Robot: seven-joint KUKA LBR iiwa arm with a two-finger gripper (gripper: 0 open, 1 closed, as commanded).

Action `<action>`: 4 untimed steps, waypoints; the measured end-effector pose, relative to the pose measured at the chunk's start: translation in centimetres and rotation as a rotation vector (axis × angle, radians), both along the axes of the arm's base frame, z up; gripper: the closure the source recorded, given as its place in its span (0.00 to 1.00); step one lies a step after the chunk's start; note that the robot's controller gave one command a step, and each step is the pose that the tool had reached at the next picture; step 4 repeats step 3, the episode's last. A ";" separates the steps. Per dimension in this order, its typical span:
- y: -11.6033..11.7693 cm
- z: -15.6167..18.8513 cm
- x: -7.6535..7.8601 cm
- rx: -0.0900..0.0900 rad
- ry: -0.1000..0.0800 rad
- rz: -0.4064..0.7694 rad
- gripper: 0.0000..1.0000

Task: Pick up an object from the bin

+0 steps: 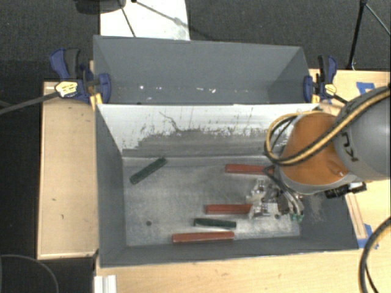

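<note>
My gripper [261, 204] is low over the bin floor at the right, under the arm's orange cover. It sits at the right end of a red-brown stick [226, 209] that lies flat in the middle of the floor. Another red-brown stick [243, 170] lies just behind the gripper, its right end hidden by the arm. A short dark green stick [215, 223] lies just in front of the middle stick.
A third red-brown stick [203, 237] lies along the front wall. A dark green stick [148, 170] lies tilted at the far left of the floor. The arm covers the bin's right side.
</note>
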State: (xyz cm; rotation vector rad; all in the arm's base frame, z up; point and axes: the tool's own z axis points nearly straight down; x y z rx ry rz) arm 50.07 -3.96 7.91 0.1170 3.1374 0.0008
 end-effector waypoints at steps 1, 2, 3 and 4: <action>0.0 0.0 0.0 0.000 0.000 0.001 1.00; 0.0 3.4 -0.3 0.000 0.005 0.005 1.00; -1.2 16.5 0.0 0.000 0.000 0.021 1.00; -1.2 16.5 0.0 0.000 0.000 0.021 1.00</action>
